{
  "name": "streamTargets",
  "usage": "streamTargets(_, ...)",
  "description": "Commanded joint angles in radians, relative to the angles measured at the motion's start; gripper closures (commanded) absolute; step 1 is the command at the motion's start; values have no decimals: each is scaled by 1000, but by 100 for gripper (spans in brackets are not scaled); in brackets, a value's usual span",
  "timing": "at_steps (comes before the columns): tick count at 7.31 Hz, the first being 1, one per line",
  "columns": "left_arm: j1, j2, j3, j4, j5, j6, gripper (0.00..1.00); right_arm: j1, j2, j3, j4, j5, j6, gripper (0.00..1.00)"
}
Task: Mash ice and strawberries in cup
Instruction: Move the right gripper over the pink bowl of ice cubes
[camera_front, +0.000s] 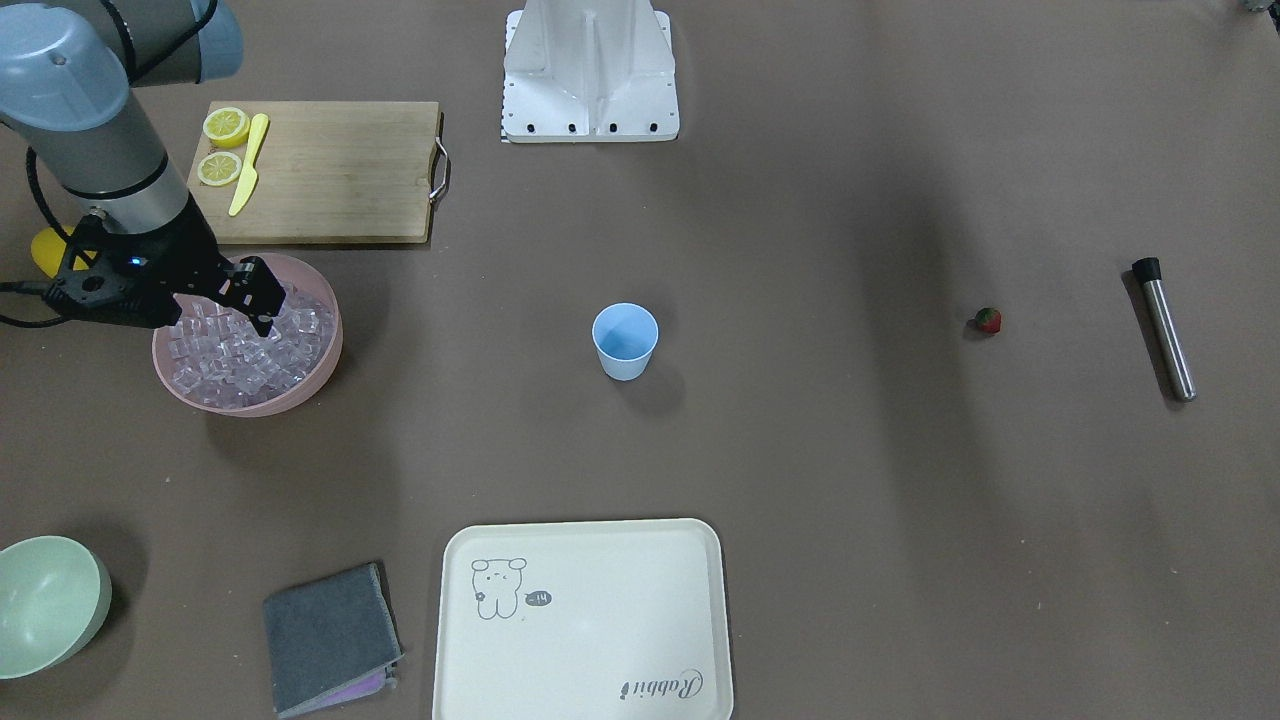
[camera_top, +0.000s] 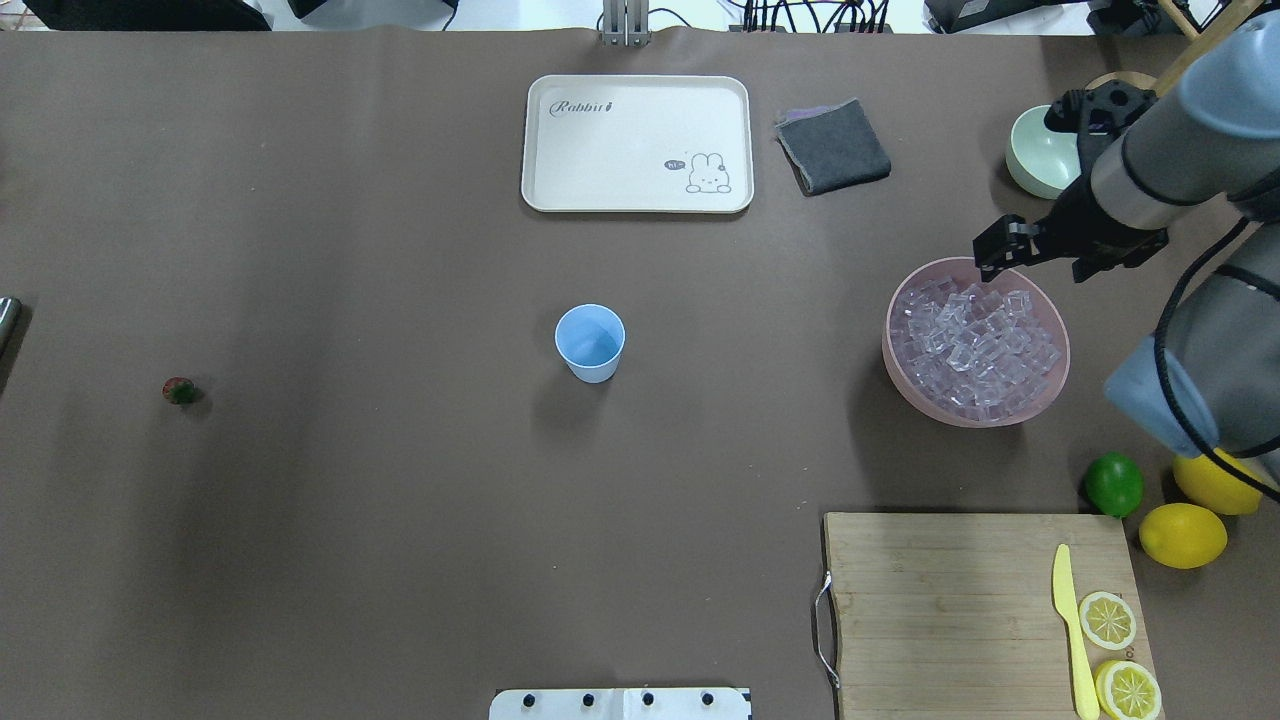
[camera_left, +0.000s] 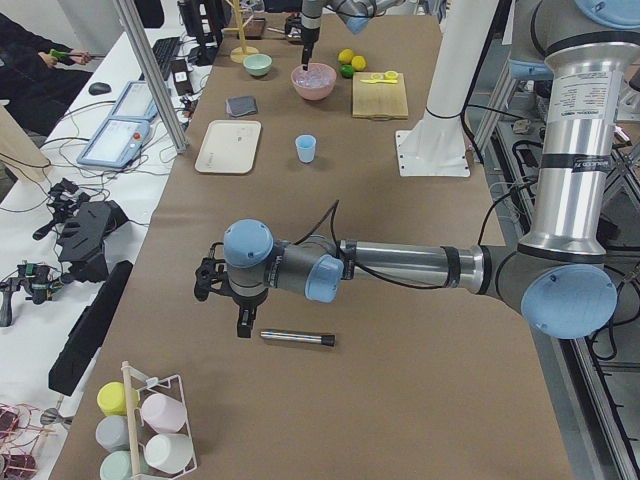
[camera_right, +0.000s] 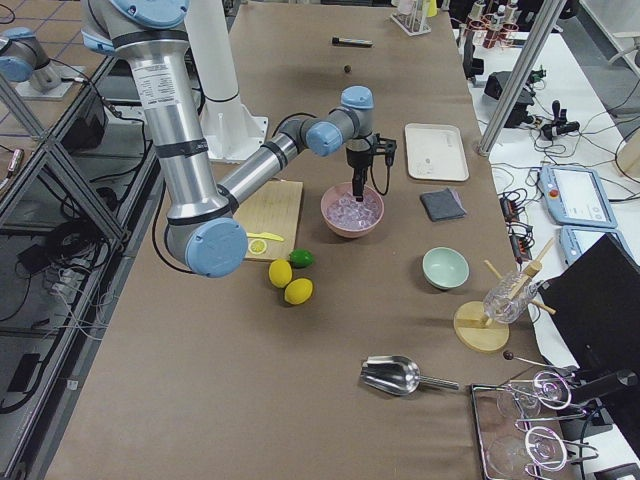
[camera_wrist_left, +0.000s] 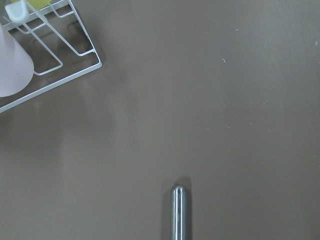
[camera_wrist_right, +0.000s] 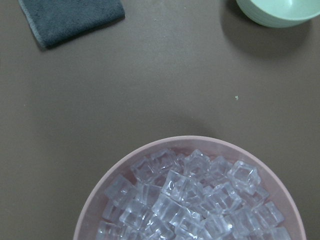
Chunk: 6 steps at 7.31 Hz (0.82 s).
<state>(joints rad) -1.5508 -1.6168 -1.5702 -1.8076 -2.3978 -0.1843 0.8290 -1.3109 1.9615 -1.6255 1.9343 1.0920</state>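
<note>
A brown cover spans the table (camera_front: 800, 500).

1. Right gripper (camera_front: 264, 318): it points down into one pink bowl (camera_front: 330, 352), near the bowl's rim. The ice (camera_front: 240, 362) lies directly below and around the tips. The cubes are too many to count. Jaw opening cannot be determined, but no cube is held.
2. Left gripper (camera_left: 243, 325): it hangs just beside one metal rod (camera_left: 297, 339), and the rod's rounded end lies just ahead of it. Its jaw state cannot be determined.
3. One blue cup (camera_front: 625, 342) stands upright between the two grippers, well apart from both.
4. One strawberry (camera_front: 988, 320) lies between the cup and the rod, nearer the left gripper.
5. Behind the right gripper: one cutting board (camera_front: 330, 170), two lemon slices (camera_front: 226, 127), one yellow knife (camera_front: 248, 165).
</note>
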Motion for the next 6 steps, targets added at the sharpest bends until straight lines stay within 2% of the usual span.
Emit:
streamTargets(1,-3,1,-8,-1,0,0,2,-34,-4,7,-11,-61,141,5)
streamTargets(4,-5,11,-17,-1,0,0,2,-123,-17,22,-11,-184,433,6)
streamTargets(5,-5,11,-22,-1,0,0,2,-173,-28,22,-13,-255,507,6)
streamTargets(6,-5,12,-24,-1,0,0,2,-188,-39,23,-13,-265,528,9)
